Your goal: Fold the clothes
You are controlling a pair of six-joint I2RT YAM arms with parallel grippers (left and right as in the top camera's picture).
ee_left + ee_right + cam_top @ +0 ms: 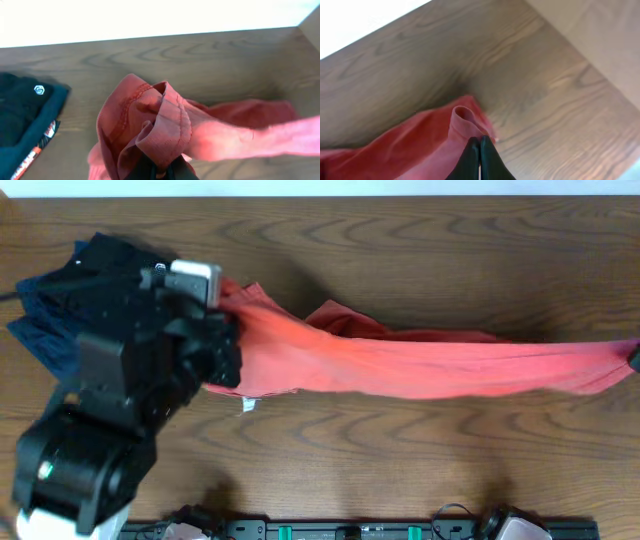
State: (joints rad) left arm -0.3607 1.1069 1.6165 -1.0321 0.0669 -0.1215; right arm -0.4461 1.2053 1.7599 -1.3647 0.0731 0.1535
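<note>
Your left arm (pixel 105 405) takes up the whole left side of the overhead view, stretched out over the table with the wrist turned toward the middle. Your left gripper (pixel 159 172) is clamped down on a bunch of shirt (pixel 165 125), fingers barely showing under it. Your right gripper (pixel 480 159) is way out at the right edge, fingers pressed tight together with a fold pinched at the tips. The two grippers are well apart.

A brown wooden table (pixel 400 460) carries everything. A red T-shirt (pixel 420 365) stretches across it from the left gripper (pixel 161 172) to the right gripper (pixel 480 155). A folded pile of dark clothes (pixel 45 315) lies off to the left of the left gripper.
</note>
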